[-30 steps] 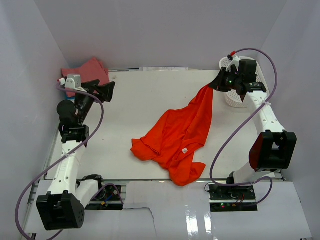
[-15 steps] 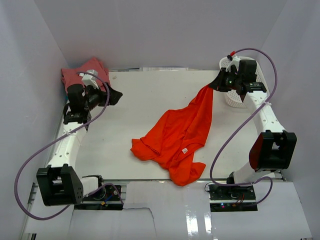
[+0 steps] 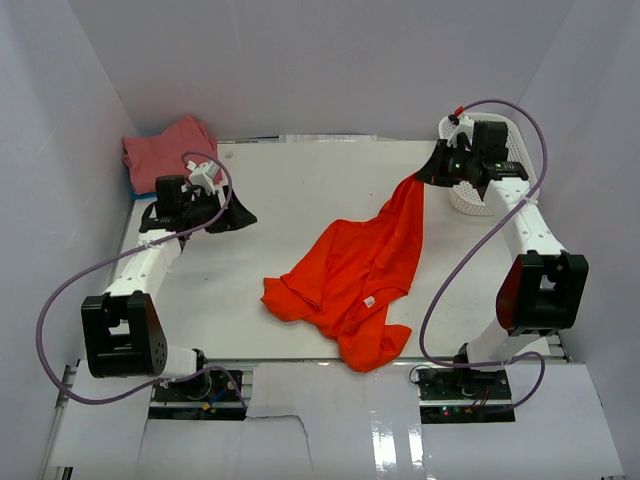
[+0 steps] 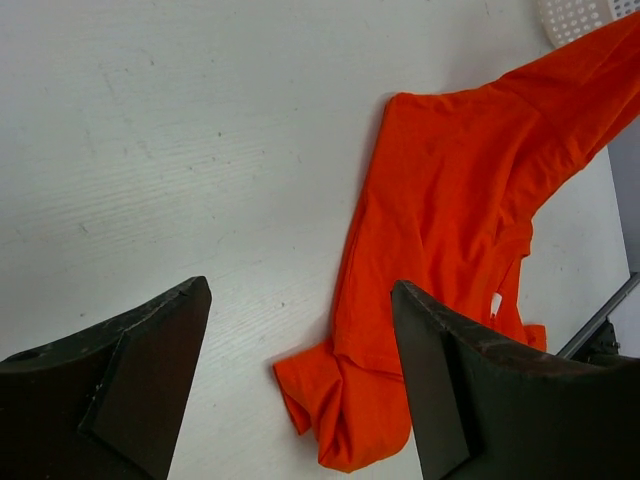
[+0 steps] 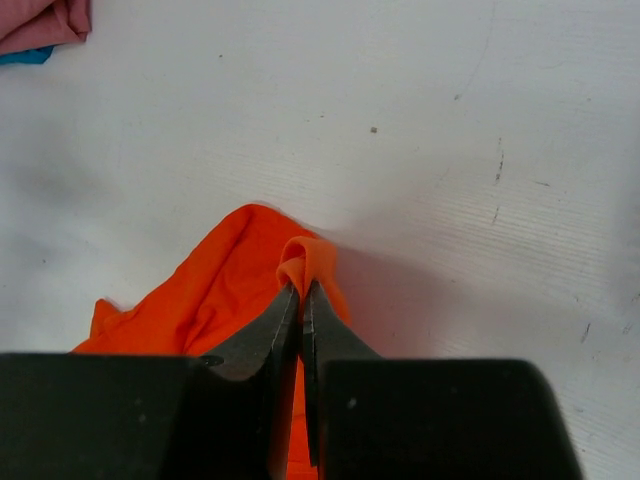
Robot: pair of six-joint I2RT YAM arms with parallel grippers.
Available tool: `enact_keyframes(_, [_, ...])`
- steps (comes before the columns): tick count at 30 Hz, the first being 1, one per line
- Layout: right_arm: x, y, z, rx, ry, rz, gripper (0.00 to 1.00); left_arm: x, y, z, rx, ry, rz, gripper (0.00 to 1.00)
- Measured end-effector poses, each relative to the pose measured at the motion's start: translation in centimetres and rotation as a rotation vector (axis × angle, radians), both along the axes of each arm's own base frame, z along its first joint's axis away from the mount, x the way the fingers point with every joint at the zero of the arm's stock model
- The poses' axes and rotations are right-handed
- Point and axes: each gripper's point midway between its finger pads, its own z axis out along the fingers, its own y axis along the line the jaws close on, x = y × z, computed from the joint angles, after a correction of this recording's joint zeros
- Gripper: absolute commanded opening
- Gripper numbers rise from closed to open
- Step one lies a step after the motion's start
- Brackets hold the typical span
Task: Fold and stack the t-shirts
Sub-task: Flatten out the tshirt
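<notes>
White tabletop (image 3: 300, 190) carries everything. Right hand (image 5: 300, 295), pinched shut on a fold of the orange shirt (image 3: 355, 270), holds that corner raised, probably to spread the cloth. Left hand (image 4: 300, 310) hovers wide and empty, facing the shirt's other side. Pink shirt (image 3: 165, 150) sits far left.

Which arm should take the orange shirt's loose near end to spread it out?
Left. The right gripper is shut on the orange-red t-shirt at its far corner, holding it up. The left gripper is open and empty over the table, pointed at the shirt.
</notes>
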Motion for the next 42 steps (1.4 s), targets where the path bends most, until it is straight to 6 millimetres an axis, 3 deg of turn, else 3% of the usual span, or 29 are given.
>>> enact_keyframes(6, [-0.2, 0.3, -0.3, -0.008, 0.015, 0.011, 0.08, -1.0, -2.7, -3.0, 0.003, 0.094, -0.087, 0.75])
enact_keyframes(11, [-0.2, 0.4, -0.1, -0.016, 0.005, 0.022, 0.08, -3.2, -5.5, -6.4, 0.032, 0.214, -0.187, 0.73])
enact_keyframes(15, [-0.2, 0.5, -0.1, -0.019, 0.004, 0.026, 0.08, -4.8, -6.9, -7.5, 0.058, 0.263, -0.249, 0.72])
enact_keyframes(35, [-0.5, 1.0, -0.6, -0.023, 0.029, 0.038, 0.08, -8.4, -8.2, -11.9, 0.13, 0.438, -0.353, 0.62])
enact_keyframes(42, [-0.5, 1.0, -0.6, -0.025, 0.028, 0.042, 0.08, -9.0, -8.9, -12.2, 0.138, 0.446, -0.38, 0.58])
